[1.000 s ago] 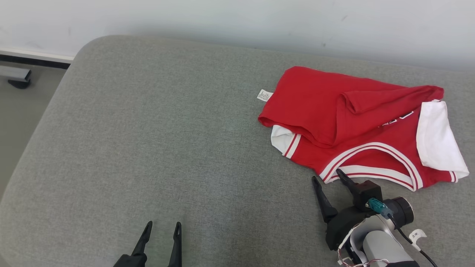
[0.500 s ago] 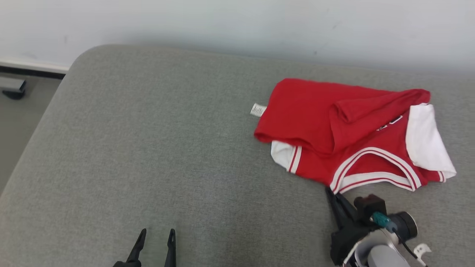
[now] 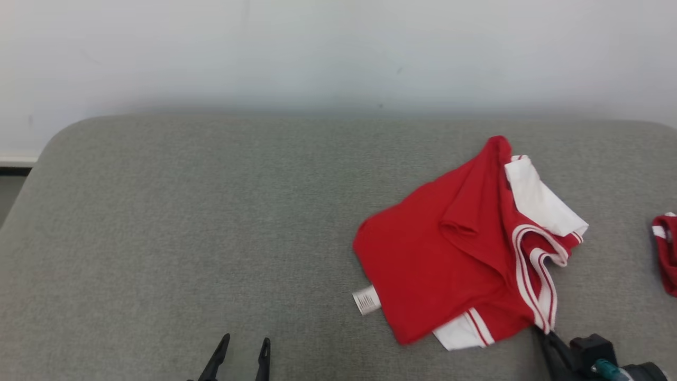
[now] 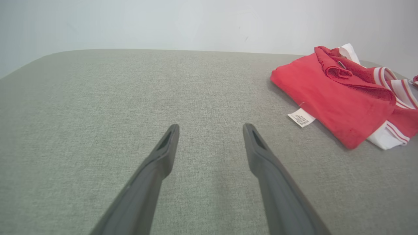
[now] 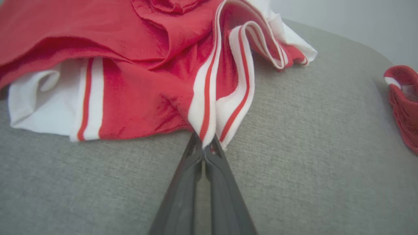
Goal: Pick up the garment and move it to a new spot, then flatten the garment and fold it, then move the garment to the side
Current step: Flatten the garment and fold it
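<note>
Right wrist view: the right gripper's (image 5: 205, 147) jaws are clamped on striped trim (image 5: 209, 104), probably the neckline, of the red garment (image 5: 140, 98) spread beyond them. The left gripper's (image 4: 210, 130) jaws are held apart, the garment to their right.

So the garment (image 3: 423, 264) lies on the right half of the bed (image 3: 185, 211), with the wall (image 3: 317, 53) behind the bed's far edge. Its label (image 3: 366, 300) sticks out on the near left side. The right claw (image 3: 545, 334) is at the garment's near right corner, touching the trim there. The left claw (image 3: 246, 338) is way off to the left, nearer the front edge, over bare bed. Another bit of cloth (image 3: 667, 248) lies further right, apart from the garment.
</note>
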`<state>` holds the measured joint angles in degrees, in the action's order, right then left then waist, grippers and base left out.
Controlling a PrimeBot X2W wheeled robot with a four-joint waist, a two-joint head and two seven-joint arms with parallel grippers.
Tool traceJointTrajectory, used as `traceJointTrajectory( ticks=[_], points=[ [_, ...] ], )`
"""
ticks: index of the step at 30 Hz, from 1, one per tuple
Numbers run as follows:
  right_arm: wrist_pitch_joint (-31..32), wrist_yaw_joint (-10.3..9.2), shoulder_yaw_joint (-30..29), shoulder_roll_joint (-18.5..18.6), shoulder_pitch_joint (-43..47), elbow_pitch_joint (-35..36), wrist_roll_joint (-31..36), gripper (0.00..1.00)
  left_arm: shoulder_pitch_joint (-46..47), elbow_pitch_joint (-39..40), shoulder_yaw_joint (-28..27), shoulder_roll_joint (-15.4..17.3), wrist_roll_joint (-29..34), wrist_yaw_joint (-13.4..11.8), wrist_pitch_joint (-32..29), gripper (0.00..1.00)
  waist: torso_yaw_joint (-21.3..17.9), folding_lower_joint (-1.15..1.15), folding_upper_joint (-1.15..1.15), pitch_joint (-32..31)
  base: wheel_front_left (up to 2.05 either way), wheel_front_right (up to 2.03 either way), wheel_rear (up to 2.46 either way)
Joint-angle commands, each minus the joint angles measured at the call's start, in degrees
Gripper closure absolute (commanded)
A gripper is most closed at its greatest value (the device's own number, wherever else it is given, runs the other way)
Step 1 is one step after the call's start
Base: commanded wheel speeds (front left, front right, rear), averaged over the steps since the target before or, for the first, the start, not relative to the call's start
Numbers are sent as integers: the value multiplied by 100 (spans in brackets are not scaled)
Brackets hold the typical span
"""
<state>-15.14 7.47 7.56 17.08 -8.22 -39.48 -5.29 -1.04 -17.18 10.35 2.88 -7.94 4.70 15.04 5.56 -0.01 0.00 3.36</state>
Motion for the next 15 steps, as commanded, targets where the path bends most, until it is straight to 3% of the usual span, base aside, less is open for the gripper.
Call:
traceJointTrajectory(
  ticks=[1, 2, 3, 4, 5, 6, 15],
  points=[
    [7, 3, -93, 65, 98, -17, 81, 100, -83, 24, 39, 0, 45, 21, 20, 0, -219, 1, 0, -158, 0, 0, 0],
    [6, 3, -167, 98, 91, -1, 113, 100, -83, 47, 87, 0, 31, 32, 20, 0, -269, 1, 0, -155, 0, 0, 0],
    [6, 3, -260, 105, 82, 19, 140, 85, -71, 57, 170, 0, 56, 60, 20, 0, -308, 1, 0, -152, 0, 0, 0],
    [6, 3, -353, 79, 60, 60, 179, 61, -54, 61, 257, -4, 49, 87, 20, 0, -359, 1, 0, -142, 0, 0, 0],
    [6, 3, -424, 60, 32, 118, 244, 16, -24, 62, 363, -3, 39, 95, 20, 0, -415, 1, 0, -124, 0, 0, 0],
    [6, 3, -515, 41, -3, 166, 275, 0, 31, 67, 482, -2, 28, 135, 20, 0, -467, 1, 0, -99, 0, 0, 0],
    [5, 3, -761, -208, -250, 753, 453, 0, 835, -203, 2045, 4, 63, 287, 20, 0, -1038, 1, 0, 342, 0, 0, 0]
  ],
)
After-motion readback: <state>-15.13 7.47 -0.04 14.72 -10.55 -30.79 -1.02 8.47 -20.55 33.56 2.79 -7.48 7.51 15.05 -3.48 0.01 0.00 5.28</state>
